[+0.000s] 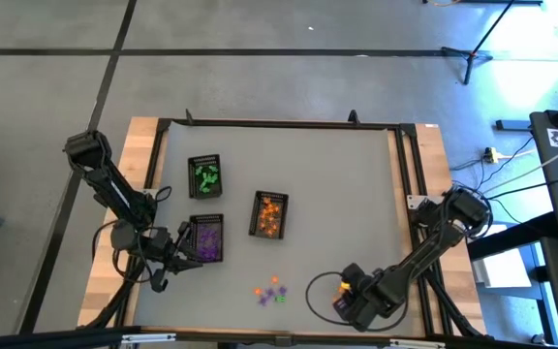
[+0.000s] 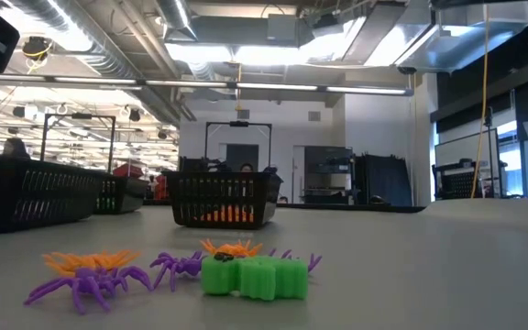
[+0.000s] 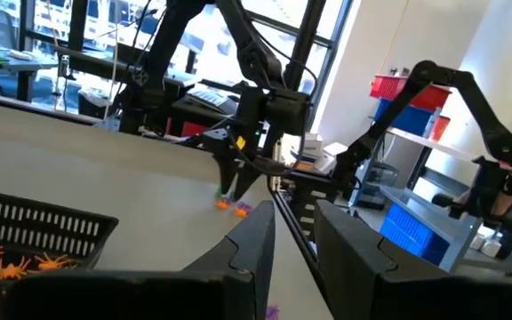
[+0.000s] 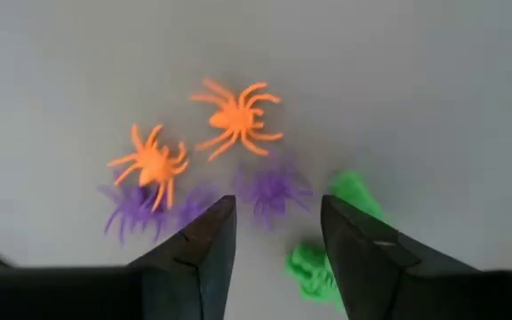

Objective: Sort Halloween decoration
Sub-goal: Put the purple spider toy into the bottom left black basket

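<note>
Now three trays hold green, purple, orange trinkets.

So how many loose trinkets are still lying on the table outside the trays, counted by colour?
Going by the right wrist view:
Orange spiders: 2
Purple spiders: 3
Green pieces: 1, possibly 2, partly hidden behind the right gripper's finger
Total: 6, perhaps 7
</note>
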Tool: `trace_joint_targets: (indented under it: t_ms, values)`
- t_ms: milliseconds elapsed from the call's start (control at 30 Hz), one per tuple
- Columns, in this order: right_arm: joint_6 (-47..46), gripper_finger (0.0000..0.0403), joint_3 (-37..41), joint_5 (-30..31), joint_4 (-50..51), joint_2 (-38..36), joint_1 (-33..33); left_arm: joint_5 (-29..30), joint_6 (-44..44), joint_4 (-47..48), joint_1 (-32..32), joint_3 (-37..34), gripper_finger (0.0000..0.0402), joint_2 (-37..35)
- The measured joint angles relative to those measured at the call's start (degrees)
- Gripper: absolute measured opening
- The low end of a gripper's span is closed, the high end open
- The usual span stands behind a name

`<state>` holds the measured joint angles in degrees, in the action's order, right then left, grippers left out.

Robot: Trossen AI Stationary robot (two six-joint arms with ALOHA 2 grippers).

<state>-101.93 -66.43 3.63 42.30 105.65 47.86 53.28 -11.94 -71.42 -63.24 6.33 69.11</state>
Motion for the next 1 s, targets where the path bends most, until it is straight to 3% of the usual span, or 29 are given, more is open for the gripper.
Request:
trace_joint_targets:
  t_ms: [367,733,1000]
  values:
    - [-0.1,0.0159,-0.3,0.7,0.4,2.6,0.0,0.2,0.0,0.1,0.0,0.0,0.0077,0.0]
    - [-0.3,0.0035,-0.1,0.0,2.1,2.0,0.0,0.3,0.0,0.3,0.0,0.0,0.0077,0.0]
    - [-1.0,0.0002,0.1,4.7,2.2,-1.7,0.0,1.4,0.1,0.4,0.0,0.0,0.0077,0.0]
